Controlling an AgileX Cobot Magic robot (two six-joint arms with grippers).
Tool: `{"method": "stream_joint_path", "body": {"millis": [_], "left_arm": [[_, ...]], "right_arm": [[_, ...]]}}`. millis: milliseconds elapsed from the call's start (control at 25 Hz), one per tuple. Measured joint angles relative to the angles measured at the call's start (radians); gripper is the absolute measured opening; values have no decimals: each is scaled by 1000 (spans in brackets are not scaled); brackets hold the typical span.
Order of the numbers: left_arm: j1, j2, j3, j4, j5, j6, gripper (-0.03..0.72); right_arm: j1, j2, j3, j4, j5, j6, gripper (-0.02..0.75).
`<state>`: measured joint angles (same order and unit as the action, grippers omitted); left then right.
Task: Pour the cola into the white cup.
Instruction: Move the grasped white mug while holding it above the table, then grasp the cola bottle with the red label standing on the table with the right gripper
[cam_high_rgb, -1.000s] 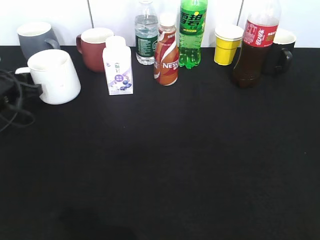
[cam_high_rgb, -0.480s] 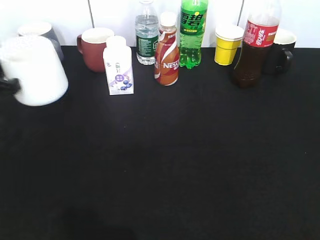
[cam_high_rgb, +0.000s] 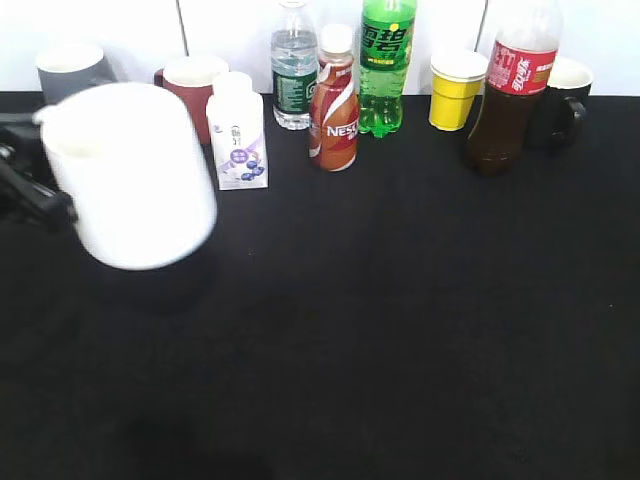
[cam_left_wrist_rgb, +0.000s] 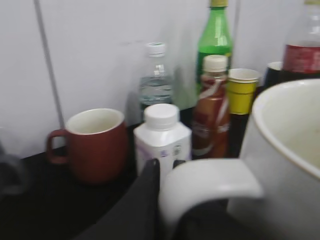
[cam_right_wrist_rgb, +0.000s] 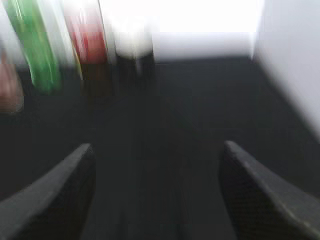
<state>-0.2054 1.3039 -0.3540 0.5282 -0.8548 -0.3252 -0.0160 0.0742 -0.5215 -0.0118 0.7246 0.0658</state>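
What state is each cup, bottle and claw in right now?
white cup: off the table, held by its handle, empty.
left claw: shut on the cup handle.
right claw: open, empty.
cola: upright, part full, untouched.
red mug: upright, empty.
yellow paper cup: upright.

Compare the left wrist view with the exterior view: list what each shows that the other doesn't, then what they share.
Only the left wrist view: the left gripper closed on the white cup's handle, and the cup's empty inside.

Only the exterior view: most of the grey mug, the bare front of the black table, and the whole white cup blurred, apparently lifted.

Both: the white cup, grey mug, red mug, white bottle, water bottle, Nestle bottle, green bottle, yellow cup and the cola.
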Motion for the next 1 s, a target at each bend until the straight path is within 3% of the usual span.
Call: {"method": "stream_joint_path", "body": {"millis": [240,440,560,680,840,1000], "left_arm": [[-7,1,0,1,0,0,41],[-7,1,0,2,1,0,41],[-7,1,0,2,1,0,41],[-7,1,0,3,1,0,41],[-7,1,0,3,22,0,41],[-7,1,0,3,23,0,41]], "right_arm": [[0,466,242,-2,-947,0,585],[1,1049,248,-57,-1458,0,585],[94,1309,177,-28,-1576,-8,585],[225,1505,73,90,-1666,-102,585],[238,1709,-35,89,-1800,-56,662],[238,1862,-175,90,-1813,-42,670]]}}
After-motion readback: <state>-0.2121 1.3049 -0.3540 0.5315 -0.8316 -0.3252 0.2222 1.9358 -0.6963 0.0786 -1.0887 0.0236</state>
